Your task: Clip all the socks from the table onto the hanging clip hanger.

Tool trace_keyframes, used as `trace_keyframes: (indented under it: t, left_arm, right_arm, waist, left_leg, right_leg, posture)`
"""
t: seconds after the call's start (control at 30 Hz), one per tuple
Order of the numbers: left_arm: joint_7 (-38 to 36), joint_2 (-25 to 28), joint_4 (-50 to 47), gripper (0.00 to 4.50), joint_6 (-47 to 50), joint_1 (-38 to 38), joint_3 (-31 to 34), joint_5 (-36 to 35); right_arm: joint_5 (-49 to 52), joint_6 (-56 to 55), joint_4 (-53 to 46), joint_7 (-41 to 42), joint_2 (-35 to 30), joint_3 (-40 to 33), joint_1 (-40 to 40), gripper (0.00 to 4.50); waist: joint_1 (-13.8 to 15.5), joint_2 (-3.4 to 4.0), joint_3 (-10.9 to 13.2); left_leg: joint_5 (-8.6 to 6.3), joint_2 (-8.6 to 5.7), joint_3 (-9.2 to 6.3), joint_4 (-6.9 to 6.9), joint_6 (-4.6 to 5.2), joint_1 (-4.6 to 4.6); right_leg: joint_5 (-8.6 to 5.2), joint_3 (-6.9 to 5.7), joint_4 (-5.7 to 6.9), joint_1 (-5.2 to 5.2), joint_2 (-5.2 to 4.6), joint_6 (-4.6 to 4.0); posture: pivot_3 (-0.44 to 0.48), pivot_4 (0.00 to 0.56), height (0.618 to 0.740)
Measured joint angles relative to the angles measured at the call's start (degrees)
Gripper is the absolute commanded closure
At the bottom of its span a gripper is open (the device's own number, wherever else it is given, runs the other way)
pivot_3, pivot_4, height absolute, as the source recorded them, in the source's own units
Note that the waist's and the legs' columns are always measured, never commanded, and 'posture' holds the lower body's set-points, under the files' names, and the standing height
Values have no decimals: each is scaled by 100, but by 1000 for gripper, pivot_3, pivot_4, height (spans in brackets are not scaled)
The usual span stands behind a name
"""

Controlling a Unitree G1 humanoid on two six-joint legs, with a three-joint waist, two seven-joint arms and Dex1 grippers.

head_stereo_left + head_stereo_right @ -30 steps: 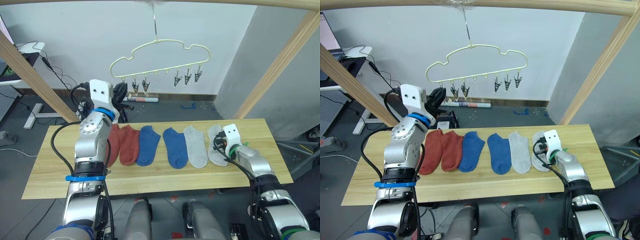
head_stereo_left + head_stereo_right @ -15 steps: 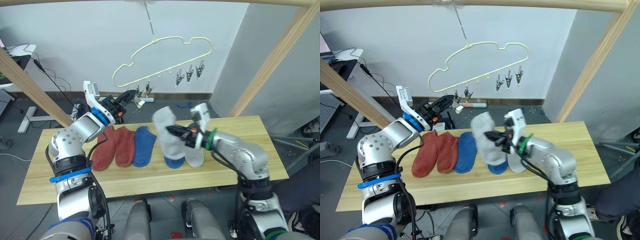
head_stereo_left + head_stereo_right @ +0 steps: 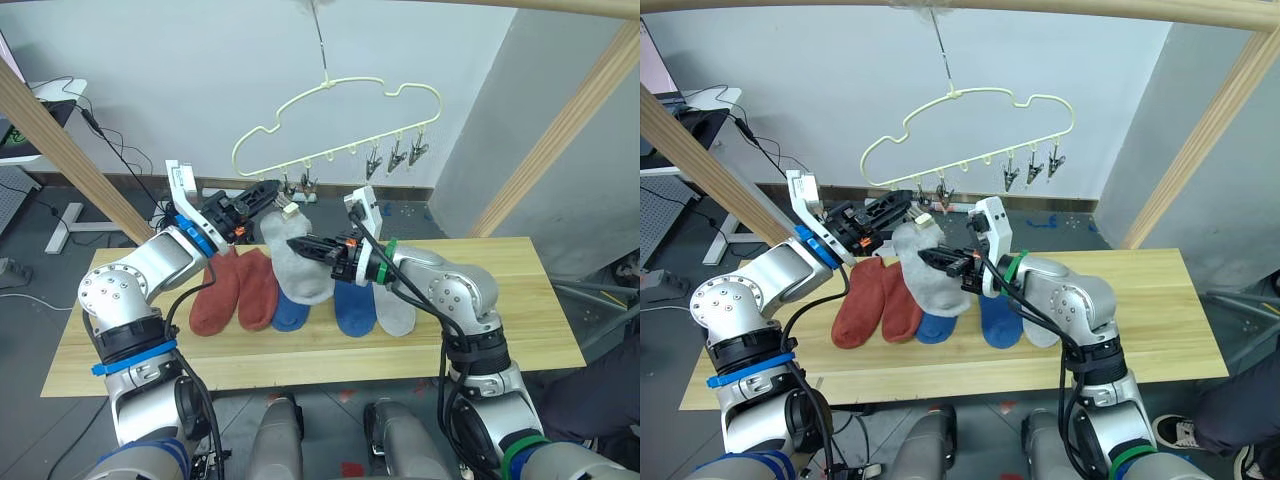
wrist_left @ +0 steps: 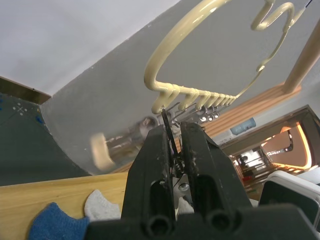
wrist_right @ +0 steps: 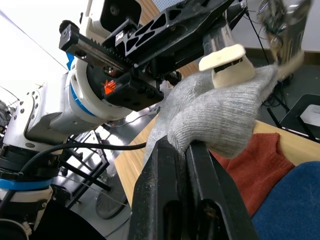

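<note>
Pinching a light grey ankle sock [image 3: 296, 262], the right pincer [image 3: 298, 245] holds it up above the long light-wood bench [image 3: 520, 310], just under the pale-yellow cloud-shaped wire clip hanger [image 3: 335, 120]. The left pincer [image 3: 268, 190] is pressed together on one of the hanger's leftmost metal clips [image 4: 167, 131] (right beside the raised sock). Two rust-red socks [image 3: 236, 290], two blue socks [image 3: 353, 308] and one grey sock [image 3: 395, 310] lie on the bench.

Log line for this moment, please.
right gripper: shut on light grey ankle sock | left gripper: squeezing metal clip of pale-yellow wire hanger | five socks on wooden table
</note>
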Motion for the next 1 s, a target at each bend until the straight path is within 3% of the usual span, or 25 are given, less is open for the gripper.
trace_keyframes:
  t: [0.4,1.0]
  left_arm:
    - [170,124,155,4470,-156,-6,17,-223]
    - [323,163,222,4470,-214,-21,-68,-623]
  right_arm:
    - [612,560,-577,-28,-318,-160,155,4478]
    - [727,256,-187,-341,-61,-203,52,4478]
  waist:
    - [0,-1,1]
    - [-1,-2,2]
  left_leg:
    - [0,0,0,-1,-1,-1]
    - [-1,0,-3,-1,0,-13]
  right_leg:
    - [-3,0,-1,-1,0,5]
    - [-8,-2,-4,-9,0,13]
  posture:
    - [50,270,740]
    - [57,262,740]
